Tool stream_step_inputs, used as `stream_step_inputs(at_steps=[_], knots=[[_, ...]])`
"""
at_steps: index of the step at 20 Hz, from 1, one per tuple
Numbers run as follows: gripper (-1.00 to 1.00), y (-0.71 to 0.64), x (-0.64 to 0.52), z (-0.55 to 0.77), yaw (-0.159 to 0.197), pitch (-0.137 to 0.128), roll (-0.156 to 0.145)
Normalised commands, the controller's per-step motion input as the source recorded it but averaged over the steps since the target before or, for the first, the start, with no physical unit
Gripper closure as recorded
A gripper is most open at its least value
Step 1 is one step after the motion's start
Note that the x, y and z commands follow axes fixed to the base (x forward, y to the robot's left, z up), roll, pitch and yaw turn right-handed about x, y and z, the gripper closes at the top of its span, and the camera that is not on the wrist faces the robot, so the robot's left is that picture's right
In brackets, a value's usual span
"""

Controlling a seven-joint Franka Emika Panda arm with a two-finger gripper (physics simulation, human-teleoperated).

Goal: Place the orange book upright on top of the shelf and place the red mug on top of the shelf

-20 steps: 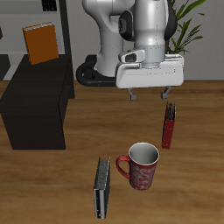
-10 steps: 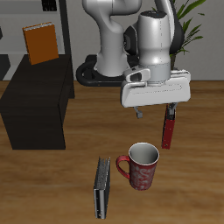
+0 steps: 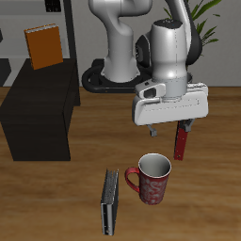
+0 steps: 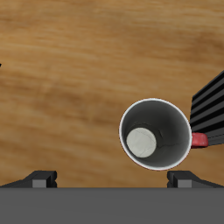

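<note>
We begin at the shelf [image 3: 42, 111], the low black cabinet. The orange book [image 3: 42, 46] stands upright at the back of its top, so we judge that half of the task complete. The rest of the top, forward of the book, is bare and we take it as the place for the mug.

Next comes the grey book [image 3: 110, 201], standing on the wooden surface [image 3: 85, 188] just beside the red mug [image 3: 151, 178]. We see the mug standing upright and mouth up, with its loop handle turned toward the grey book. On the mug's far side, farther back, stands the slim red book [image 3: 182, 136].

The gripper [image 3: 168, 125] hangs above the mug and a little behind it. We see the jaws spread, with nothing between them. In the wrist view the mug [image 4: 156, 134] shows as a round pale opening, off the midline between the two fingertips [image 4: 42, 178].

The step in hand, as we judge it, is the approach to the mug. To do it well, we advise the following:

1. Centre the jaws over the rim wall, not over the open mouth.
2. Choose a section of rim away from the handle and away from both books.
3. Descend vertically, one finger inside and one outside.
4. Close firmly before lifting, and keep the mug level.
</note>
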Motion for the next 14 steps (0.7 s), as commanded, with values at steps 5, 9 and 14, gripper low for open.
stream_step_inputs(at_steps=[5,9,14], knots=[[-1.00,-0.09,0.16,-0.05,0.029,0.008,-0.021],[-1.00,-0.15,0.26,-0.07,-0.021,0.066,-0.009],[-1.00,-0.02,0.13,-0.05,0.014,0.048,0.013]])
